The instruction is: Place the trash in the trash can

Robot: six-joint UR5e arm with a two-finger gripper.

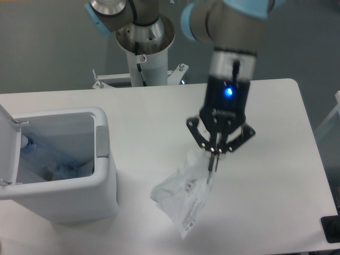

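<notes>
The crinkled clear plastic bag (183, 196) with a printed label hangs above the white table, right of the trash can. My gripper (213, 162) points down at the bag's upper right corner with its fingertips closed together, pinching the plastic there. The white boxy trash can (103, 159) stands at the left with its hinged lid (9, 143) swung open to the left. Inside it lies the crushed clear water bottle (50, 159) with a bluish label, partly hidden by the can's wall.
The arm's base column (144, 53) stands at the back of the table. A dark object (332, 228) sits at the table's right front corner. The table's right edge runs well to the right of the gripper.
</notes>
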